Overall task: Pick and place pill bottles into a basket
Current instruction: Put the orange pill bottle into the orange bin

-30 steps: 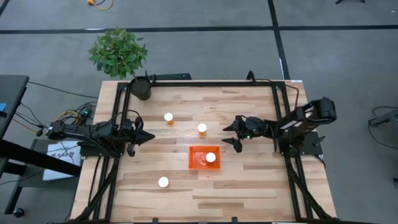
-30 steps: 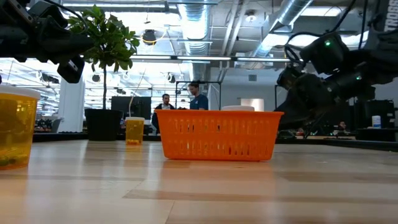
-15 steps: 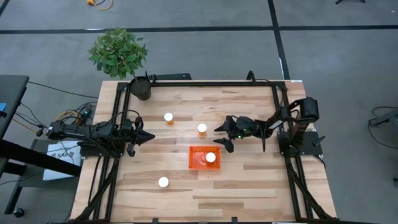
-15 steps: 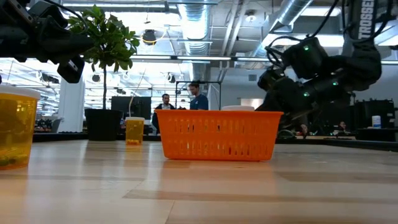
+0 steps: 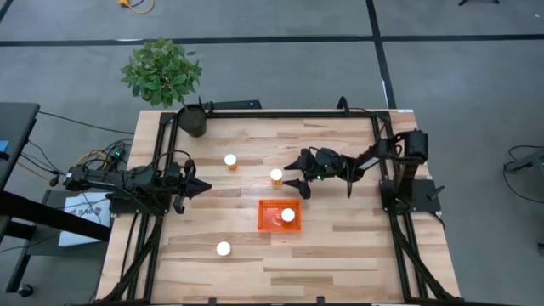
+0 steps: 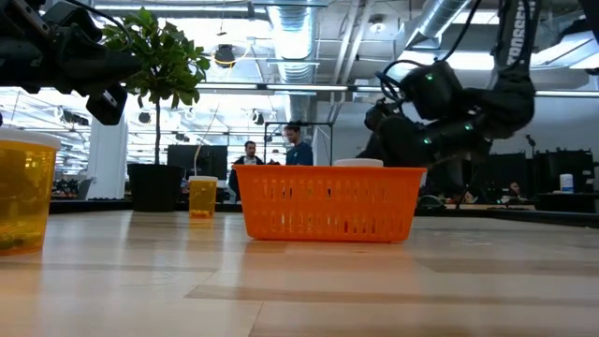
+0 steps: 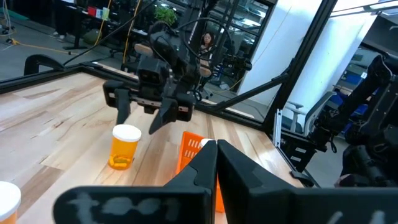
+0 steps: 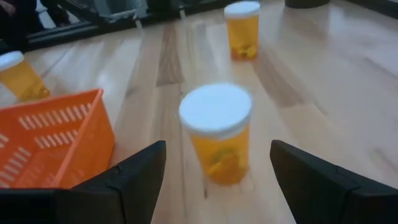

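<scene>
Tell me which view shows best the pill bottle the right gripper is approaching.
The right wrist view: the pill bottle stands upright, large, between the open right gripper fingers. The high view shows mostly its cap; the left wrist view shows it farther off; the low view hides it behind the basket.

Translucent orange pill bottles [image 5: 276, 176] with white caps, a bright orange lattice-walled basket [image 5: 270, 218], pale wood-grain table [image 5: 340, 246].
</scene>
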Robot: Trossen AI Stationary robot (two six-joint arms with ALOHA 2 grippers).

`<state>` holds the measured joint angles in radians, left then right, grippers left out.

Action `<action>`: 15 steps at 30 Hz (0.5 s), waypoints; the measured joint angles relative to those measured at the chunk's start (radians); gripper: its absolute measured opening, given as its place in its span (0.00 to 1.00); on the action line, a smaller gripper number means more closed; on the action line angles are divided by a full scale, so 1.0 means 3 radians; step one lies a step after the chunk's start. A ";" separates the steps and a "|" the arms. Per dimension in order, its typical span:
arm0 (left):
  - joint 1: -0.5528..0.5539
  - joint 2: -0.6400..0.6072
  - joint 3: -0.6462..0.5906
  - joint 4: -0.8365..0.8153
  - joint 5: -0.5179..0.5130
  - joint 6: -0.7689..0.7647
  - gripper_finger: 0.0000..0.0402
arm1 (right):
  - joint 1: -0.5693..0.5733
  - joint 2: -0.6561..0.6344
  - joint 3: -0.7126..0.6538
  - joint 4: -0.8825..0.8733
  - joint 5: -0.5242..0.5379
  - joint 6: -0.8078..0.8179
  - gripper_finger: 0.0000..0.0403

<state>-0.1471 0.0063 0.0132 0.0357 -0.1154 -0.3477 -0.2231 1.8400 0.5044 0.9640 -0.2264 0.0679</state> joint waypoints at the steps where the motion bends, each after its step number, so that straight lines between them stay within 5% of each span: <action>1: 0.0000 0.0000 0.0000 0.0000 0.0000 0.0000 0.00 | -0.0027 0.0000 0.0037 -0.0053 -0.0038 -0.0018 0.70; 15: 0.0000 0.0000 0.0000 0.0000 -0.0004 0.0000 0.00 | -0.0117 0.0160 0.0497 -0.0528 -0.0333 -0.0254 0.70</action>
<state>-0.1471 0.0063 0.0132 0.0357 -0.1165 -0.3477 -0.2581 1.8882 0.6537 0.8056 -0.3264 -0.0082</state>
